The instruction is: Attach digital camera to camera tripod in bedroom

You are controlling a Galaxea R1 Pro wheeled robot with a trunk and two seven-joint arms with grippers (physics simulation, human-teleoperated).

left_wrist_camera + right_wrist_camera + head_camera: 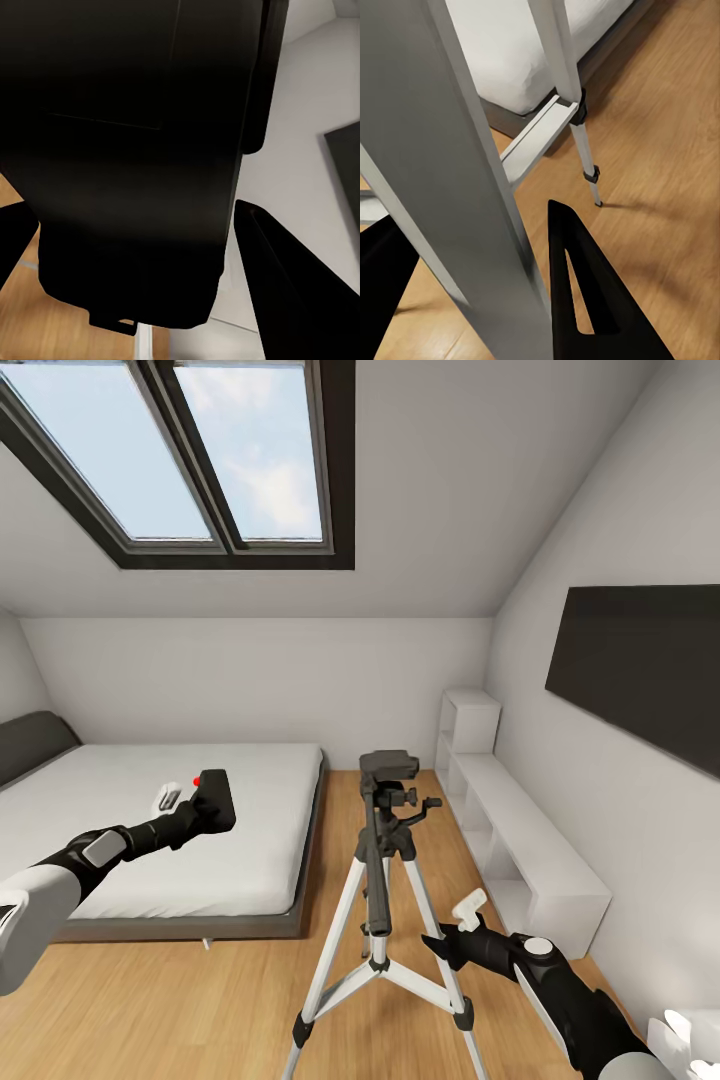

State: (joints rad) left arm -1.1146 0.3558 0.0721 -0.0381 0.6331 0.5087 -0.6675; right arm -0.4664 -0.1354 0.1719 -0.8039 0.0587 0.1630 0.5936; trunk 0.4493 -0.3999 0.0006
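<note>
Fingers [277, 292] around one digital camera [214, 800]

White sloped ceiling with a big dark-framed skylight [215, 460] showing blue sky, light wood floor [200, 1010], grey bed [200, 830], low white shelf [520, 840], black TV [650, 670] on the wall.

camera tripod [385, 880] on floor [200, 1000], bed [180, 830] left, shelf [520, 850] right

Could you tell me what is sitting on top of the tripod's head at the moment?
Nothing is mounted on the tripod: its black head plate is bare. The camera is in the left gripper, over the bed. The plate's top face can be seen.
</note>
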